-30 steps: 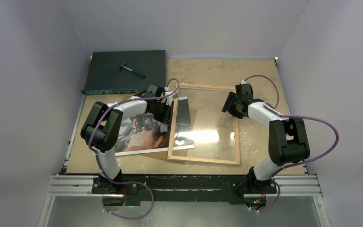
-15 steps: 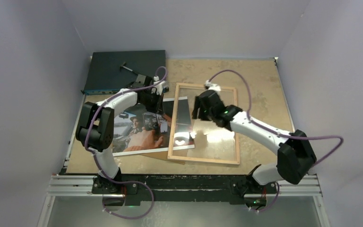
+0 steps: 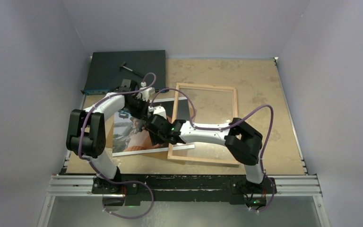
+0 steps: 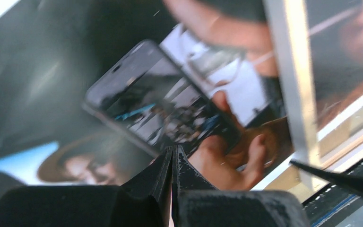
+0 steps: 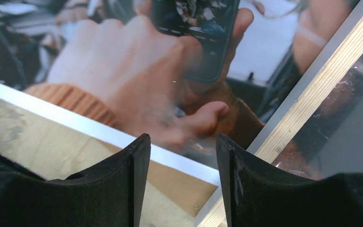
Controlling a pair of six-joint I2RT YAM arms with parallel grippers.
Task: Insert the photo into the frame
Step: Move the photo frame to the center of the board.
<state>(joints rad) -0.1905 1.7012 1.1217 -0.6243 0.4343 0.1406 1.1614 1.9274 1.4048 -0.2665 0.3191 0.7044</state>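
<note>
while the photo lies face up on a brown board, its right edge sits under the left rail of the frame and shows through the pane. frame is wood side up, mid-table. left gripper: fingers pressed together, nothing between them, low over the photo's upper part; contact unclear. right gripper: fingers spread, arm across the frame, over the photo's lower white border, just beside the rail.
</note>
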